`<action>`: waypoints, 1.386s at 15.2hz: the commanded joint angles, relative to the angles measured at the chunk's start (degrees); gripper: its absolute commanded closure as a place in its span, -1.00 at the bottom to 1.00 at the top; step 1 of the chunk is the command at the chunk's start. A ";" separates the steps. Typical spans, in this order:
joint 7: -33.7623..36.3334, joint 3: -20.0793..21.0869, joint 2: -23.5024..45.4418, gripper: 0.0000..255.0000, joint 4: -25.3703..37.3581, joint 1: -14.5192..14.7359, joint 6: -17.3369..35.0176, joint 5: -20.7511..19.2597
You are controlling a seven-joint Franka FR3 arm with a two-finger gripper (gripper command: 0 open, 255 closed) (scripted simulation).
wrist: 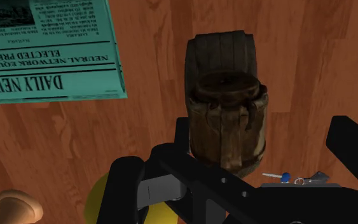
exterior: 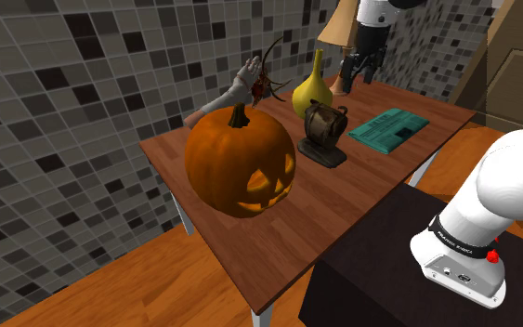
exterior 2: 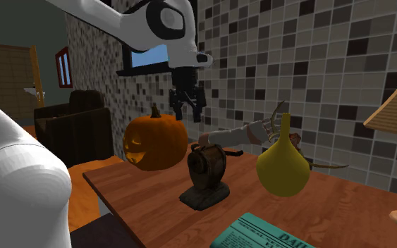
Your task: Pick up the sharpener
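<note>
The sharpener [exterior: 324, 135] is a dark brown, old-looking crank device on a flat base, standing upright mid-table between the pumpkin and the newspaper. In the second exterior view the sharpener [exterior 2: 205, 176] sits in front of the pumpkin. My black gripper [exterior: 357, 70] hangs well above the table, toward its far end. From the second exterior view the gripper [exterior 2: 186, 106] points down with its fingers apart, holding nothing. Through the wrist view the sharpener [wrist: 225, 108] stands below, between the open gripper [wrist: 238, 156] and the wooden tabletop.
A large carved pumpkin [exterior: 241, 163] stands by the sharpener, a yellow vase [exterior: 312, 91] and a severed-hand prop [exterior: 236, 88] behind it. A green newspaper [exterior: 389, 128] lies flat nearby. A lamp [exterior: 338, 28] stands at the far edge of the wooden table [exterior: 278, 241].
</note>
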 commanded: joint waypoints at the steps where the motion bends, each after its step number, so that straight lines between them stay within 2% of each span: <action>1: 1.85 0.17 4.33 -1.00 1.25 -0.41 2.90 0.00; 8: 7.78 0.33 19.91 -1.00 8.11 -1.70 10.75 -0.23; 14: 12.28 -0.23 33.42 -1.00 16.85 -2.60 14.79 -0.33; 21: 12.96 -0.36 36.29 -1.00 15.04 -2.70 19.40 -0.47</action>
